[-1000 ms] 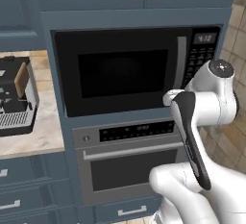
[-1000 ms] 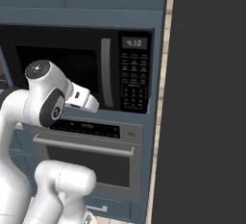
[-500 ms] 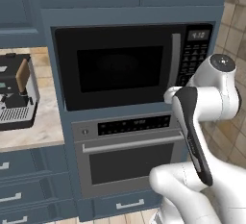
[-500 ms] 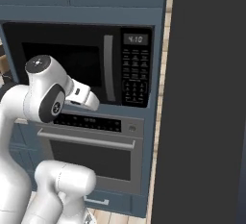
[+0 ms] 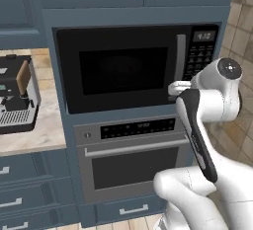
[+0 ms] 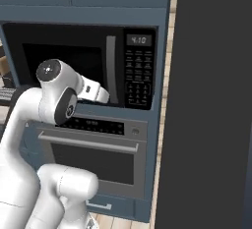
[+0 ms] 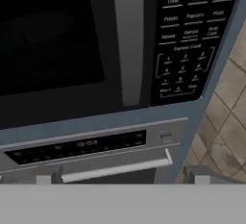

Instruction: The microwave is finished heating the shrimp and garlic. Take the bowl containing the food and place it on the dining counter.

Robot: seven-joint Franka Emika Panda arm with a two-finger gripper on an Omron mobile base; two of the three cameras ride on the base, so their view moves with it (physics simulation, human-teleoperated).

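Note:
The black microwave (image 5: 128,68) is built into the blue cabinet wall, and its dark glass door (image 7: 53,35) is closed. A grey vertical handle (image 5: 181,61) runs beside the keypad (image 6: 139,78), whose display is lit. Bowl, shrimp and garlic are hidden behind the dark glass. The dining counter is out of view. My gripper (image 7: 120,177) hovers just in front of the microwave's lower right corner, below the handle (image 7: 129,40). Its fingertips (image 7: 48,176) stand wide apart at the bottom of the hand view, open with nothing between them. My white hand (image 6: 96,91) points at the door.
An oven (image 5: 131,150) with a long silver bar handle (image 7: 115,168) sits directly under the microwave. A coffee machine (image 5: 17,95) stands on the wall counter (image 5: 44,135) to the left. A tall dark panel (image 6: 211,105) rises to the right, with tiled wall (image 7: 226,122) beside the cabinet.
The whole picture has shifted a little, so the base has moved slightly. The arm keeps about the same pose and the microwave door stays closed.

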